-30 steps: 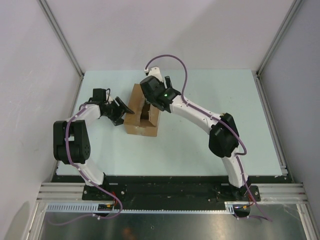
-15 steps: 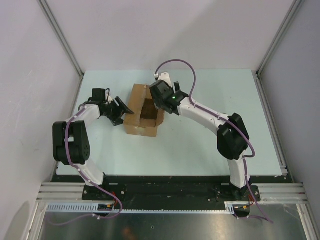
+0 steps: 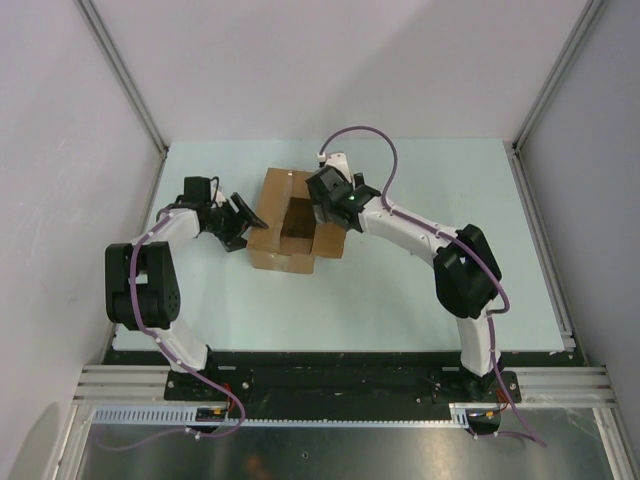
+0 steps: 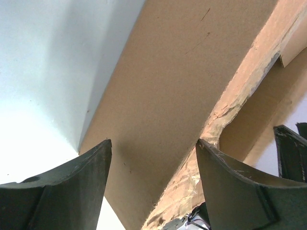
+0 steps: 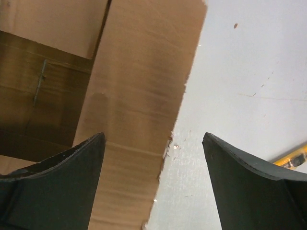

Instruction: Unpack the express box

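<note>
Tabletop (image 3: 420,300) middle: box (image 3: 275,200), flaps open. Likely light, stiff; grip flap edge. Left gripper (image 4: 153,143), right gripper (image 5: 153,139) agape, empty.

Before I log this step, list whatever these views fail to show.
- Top view: the inside of the open brown cardboard box is dark, so its contents are unreadable.
- Right wrist view: the yellow-and-black strip is cut off by the frame edge and cannot be identified.
- Left wrist view: too close; mostly the box's wall and flap show.
</note>
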You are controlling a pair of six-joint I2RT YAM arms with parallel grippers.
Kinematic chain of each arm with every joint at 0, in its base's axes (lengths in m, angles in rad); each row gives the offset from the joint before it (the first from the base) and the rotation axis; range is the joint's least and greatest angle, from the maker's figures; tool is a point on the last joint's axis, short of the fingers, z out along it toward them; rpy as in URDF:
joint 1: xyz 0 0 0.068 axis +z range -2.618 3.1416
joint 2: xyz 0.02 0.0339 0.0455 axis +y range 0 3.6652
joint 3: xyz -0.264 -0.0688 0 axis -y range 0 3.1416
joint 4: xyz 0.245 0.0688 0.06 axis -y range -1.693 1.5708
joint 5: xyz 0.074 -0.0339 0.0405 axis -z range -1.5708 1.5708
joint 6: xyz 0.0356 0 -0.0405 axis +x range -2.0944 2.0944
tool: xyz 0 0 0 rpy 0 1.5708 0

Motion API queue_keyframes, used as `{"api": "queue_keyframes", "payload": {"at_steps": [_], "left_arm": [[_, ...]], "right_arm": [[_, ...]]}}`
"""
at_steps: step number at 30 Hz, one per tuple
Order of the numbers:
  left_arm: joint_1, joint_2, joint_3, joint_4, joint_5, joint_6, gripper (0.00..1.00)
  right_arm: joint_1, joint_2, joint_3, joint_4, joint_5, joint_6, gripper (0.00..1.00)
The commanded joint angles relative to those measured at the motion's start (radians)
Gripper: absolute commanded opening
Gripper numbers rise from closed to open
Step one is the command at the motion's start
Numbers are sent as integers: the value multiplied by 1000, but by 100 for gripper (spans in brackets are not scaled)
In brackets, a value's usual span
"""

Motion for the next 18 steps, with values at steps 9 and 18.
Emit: {"api": "queue_keyframes", "payload": {"at_steps": [9, 18], "left_arm": [[15, -36, 10, -53, 7, 58, 77], [-17, -80, 50, -53, 18, 83, 79]], "right_arm": [[-33, -63, -30, 48, -51, 57, 85], [41, -37, 243, -53, 3, -52, 85]]}}
